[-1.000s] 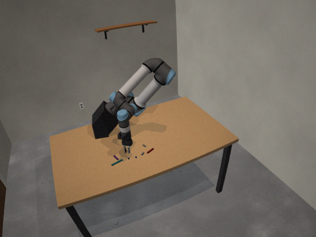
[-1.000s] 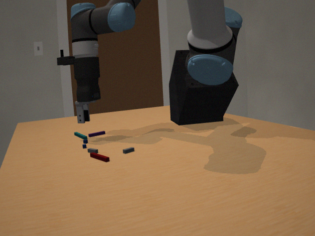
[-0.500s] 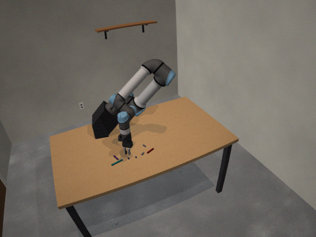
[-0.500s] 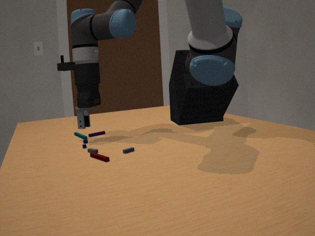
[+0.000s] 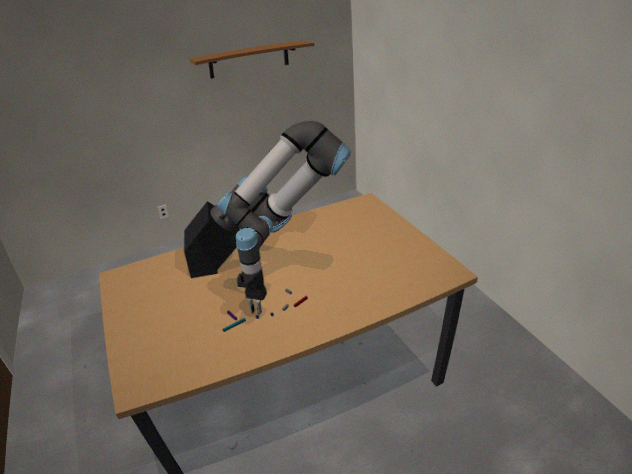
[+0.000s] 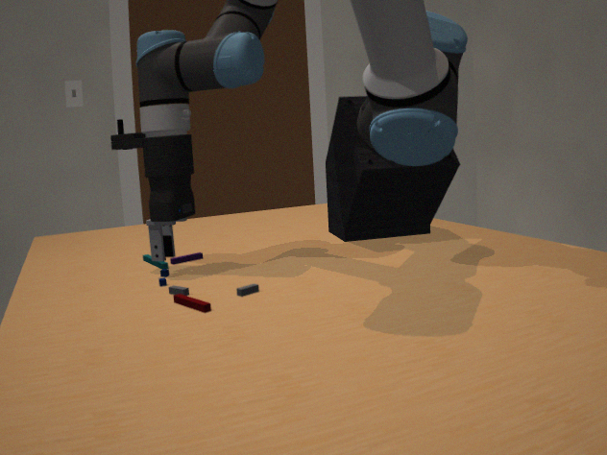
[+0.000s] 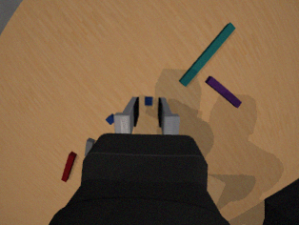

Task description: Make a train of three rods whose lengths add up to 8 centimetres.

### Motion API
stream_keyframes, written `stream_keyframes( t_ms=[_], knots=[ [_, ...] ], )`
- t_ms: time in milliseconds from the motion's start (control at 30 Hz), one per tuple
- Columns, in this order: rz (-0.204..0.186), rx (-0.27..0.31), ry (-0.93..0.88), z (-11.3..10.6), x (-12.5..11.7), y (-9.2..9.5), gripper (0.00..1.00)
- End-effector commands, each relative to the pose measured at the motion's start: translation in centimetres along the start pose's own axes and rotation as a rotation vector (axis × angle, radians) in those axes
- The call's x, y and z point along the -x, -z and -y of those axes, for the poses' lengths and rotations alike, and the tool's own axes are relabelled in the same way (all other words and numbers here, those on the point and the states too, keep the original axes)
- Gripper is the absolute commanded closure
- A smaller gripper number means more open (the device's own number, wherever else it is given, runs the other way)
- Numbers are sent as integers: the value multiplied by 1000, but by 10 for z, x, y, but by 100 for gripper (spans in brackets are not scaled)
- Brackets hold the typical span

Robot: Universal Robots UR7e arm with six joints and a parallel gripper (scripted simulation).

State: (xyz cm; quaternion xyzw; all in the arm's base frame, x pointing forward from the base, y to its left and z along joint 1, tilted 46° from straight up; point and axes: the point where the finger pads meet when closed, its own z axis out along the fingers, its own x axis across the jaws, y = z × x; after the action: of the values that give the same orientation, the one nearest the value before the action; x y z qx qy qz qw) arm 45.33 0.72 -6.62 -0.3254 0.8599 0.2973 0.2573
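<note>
My gripper (image 5: 254, 307) points straight down, low over the table, part-way open and empty. A small blue rod (image 7: 149, 100) lies on the table just below and between the fingertips; it also shows in the exterior view (image 6: 164, 272). A second blue rod (image 7: 110, 117) lies just left of the fingers. A turquoise rod (image 7: 207, 54) and a purple rod (image 7: 223, 92) lie beyond the fingers. One grey rod (image 6: 178, 290) lies next to a red rod (image 6: 192, 302). Another grey rod (image 6: 247, 290) lies apart. All rods lie flat and separate.
The arm's black base block (image 6: 389, 171) stands at the back of the table, well away from the rods. The rods are clustered near the table's middle (image 5: 265, 308), far from its edges.
</note>
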Motion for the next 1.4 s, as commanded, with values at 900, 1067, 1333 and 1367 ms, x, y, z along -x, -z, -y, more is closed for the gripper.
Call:
stream_keyframes(
  t_ms=[900,1067,1333,1367],
  knots=[
    [0,-1,0,1,0,-10,46],
    [0,-1,0,1,0,-10,46],
    [0,-1,0,1,0,-10,46],
    [0,-1,0,1,0,-10,46]
  ],
)
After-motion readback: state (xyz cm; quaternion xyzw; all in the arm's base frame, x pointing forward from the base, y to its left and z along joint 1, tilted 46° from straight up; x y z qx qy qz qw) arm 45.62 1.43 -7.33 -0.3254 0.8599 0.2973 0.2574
